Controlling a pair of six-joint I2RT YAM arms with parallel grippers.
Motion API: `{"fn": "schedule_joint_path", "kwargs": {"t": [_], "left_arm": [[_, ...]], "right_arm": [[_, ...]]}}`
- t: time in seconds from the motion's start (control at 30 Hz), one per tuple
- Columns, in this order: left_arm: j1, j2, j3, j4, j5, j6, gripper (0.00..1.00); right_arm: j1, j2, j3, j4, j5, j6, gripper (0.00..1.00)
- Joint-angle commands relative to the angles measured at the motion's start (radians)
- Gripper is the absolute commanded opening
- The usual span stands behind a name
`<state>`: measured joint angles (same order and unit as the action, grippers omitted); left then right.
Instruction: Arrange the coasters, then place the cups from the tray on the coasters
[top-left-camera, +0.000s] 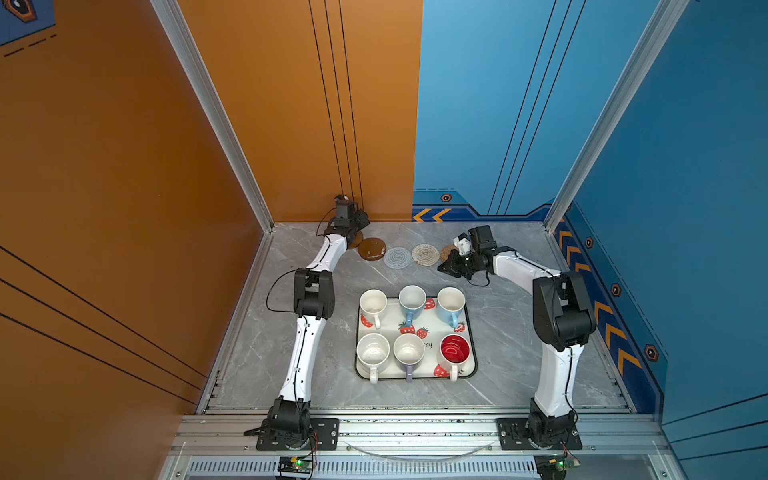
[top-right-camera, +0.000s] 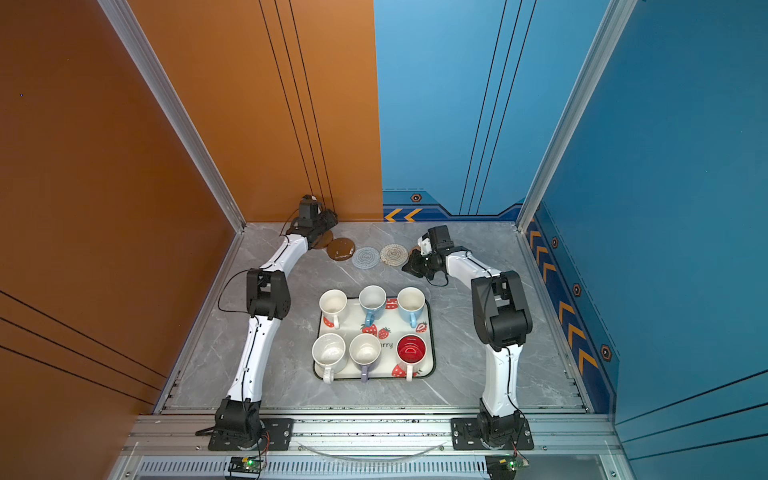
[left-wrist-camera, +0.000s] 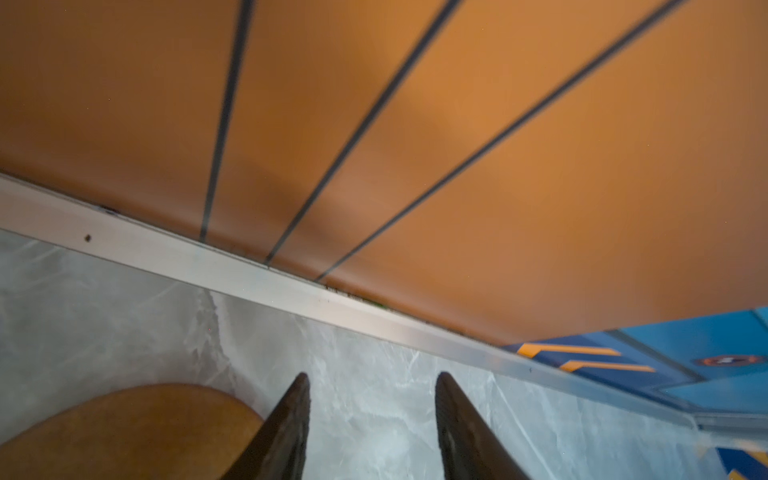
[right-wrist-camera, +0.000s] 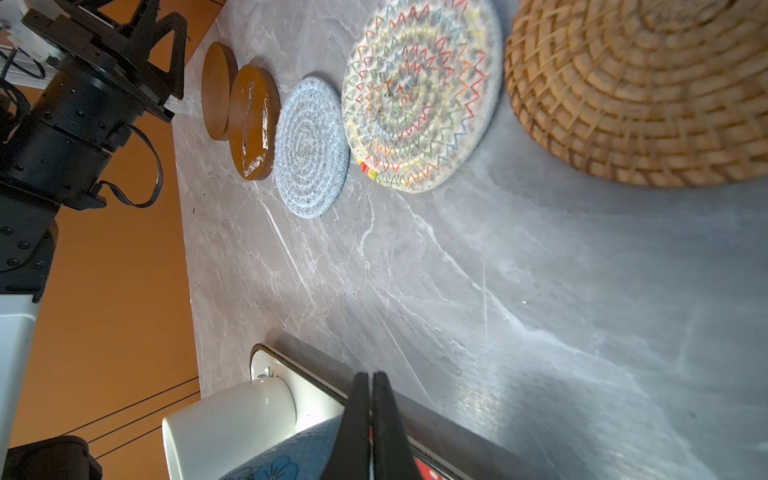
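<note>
Along the back of the table lie a brown disc coaster (top-left-camera: 371, 248), a grey woven one (top-left-camera: 397, 257) and a cream woven one (top-left-camera: 425, 254). My left gripper (top-left-camera: 360, 221) partly covers a second brown disc (left-wrist-camera: 124, 428); its jaws stand open with only bare table between them (left-wrist-camera: 372, 378). A rattan coaster (right-wrist-camera: 640, 91) lies beside my right gripper (top-left-camera: 442, 268), which is shut and empty (right-wrist-camera: 370, 374), between the coasters and the tray (top-left-camera: 434, 322). Several cups stand on the tray, among them a white one (top-left-camera: 372, 303), a light blue one (top-left-camera: 411, 299) and a red-lined one (top-left-camera: 454, 349).
The orange back wall (left-wrist-camera: 457, 145) and its metal rail (left-wrist-camera: 249, 274) are close ahead of the left gripper. The marble table (top-left-camera: 511, 332) shows on both sides of the tray. Both arm bases sit on the front rail.
</note>
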<state>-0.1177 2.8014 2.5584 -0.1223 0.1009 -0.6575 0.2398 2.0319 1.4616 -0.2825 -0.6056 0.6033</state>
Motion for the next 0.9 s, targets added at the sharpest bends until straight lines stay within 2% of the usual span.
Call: {"fn": "schedule_joint_path", "kwargs": {"t": [0.0,0.27,0.57,0.87], "left_arm": [[0.013,0.04,-0.013,0.063,-0.018,-0.038,0.5],[0.033,0.064,-0.02,0.096,-0.011,-0.1,0.5],[0.041,0.068,-0.029,0.05,0.003,-0.11,0.49],[0.056,0.066,0.007,-0.191,0.023,-0.06,0.48]], "right_arm": [[0.01,0.028,0.028,0.008,-0.011,0.012,0.0],[0.012,0.034,0.043,0.005,-0.015,0.018,0.0],[0.019,0.075,0.056,0.005,-0.026,0.021,0.0],[0.02,0.072,0.048,0.006,-0.031,0.017,0.0]]}}
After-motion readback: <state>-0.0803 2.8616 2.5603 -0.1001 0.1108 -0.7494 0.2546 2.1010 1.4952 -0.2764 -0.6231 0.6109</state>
